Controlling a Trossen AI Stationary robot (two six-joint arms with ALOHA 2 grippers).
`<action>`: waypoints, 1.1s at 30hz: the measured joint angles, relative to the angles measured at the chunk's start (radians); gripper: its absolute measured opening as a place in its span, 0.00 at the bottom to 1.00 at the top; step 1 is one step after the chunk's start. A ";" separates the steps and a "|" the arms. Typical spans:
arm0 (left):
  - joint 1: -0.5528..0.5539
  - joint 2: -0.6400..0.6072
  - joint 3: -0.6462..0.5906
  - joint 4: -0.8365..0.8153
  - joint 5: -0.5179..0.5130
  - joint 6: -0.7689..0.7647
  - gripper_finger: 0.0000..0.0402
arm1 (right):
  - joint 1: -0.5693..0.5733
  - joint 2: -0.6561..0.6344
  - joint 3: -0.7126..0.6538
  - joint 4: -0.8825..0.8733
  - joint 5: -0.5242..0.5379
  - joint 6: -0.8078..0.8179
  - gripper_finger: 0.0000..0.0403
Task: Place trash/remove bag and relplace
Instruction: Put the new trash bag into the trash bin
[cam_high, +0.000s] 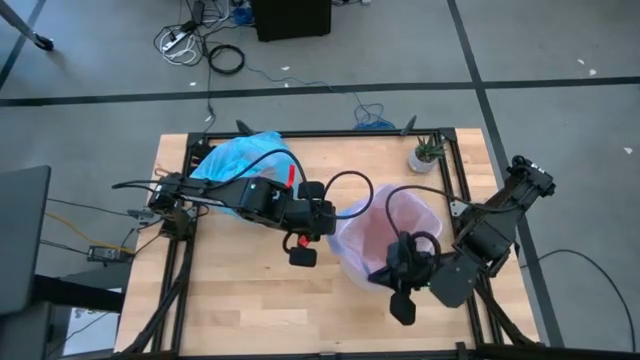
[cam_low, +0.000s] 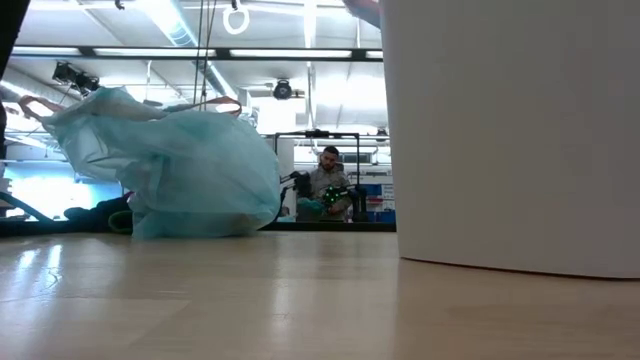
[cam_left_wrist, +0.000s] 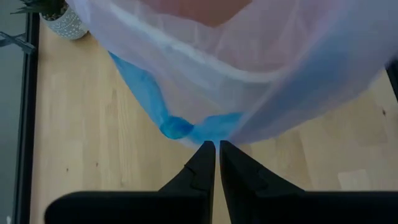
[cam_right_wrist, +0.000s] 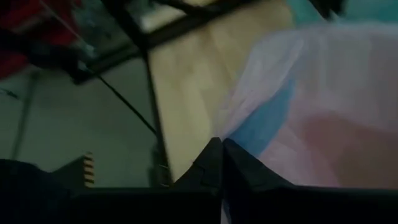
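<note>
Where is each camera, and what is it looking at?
High view: above, facing straight down on the table, both arms, the pink bag.
Low view: at tabletop height, looking across at the light-blue bag; no arm shows.
Left wrist view: on the left arm; left gripper pinches the pink bag's rim.
Right wrist view: on the right arm; right gripper pinches it too.
Both wrist views share the pink bag.

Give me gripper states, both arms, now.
Left gripper: shut on the pink bag's blue rim band.
Right gripper: shut on the pink bag's rim.
</note>
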 joint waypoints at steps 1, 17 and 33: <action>0.000 0.000 0.000 0.000 0.000 0.000 0.08 | 0.005 0.000 0.000 0.033 0.007 -0.018 0.00; -0.007 0.000 0.000 0.003 0.006 -0.002 0.08 | 0.036 0.099 0.001 0.082 -0.083 -0.003 0.00; -0.013 -0.007 0.000 0.025 0.002 -0.026 0.08 | 0.047 0.130 -0.001 -0.108 0.008 0.053 0.00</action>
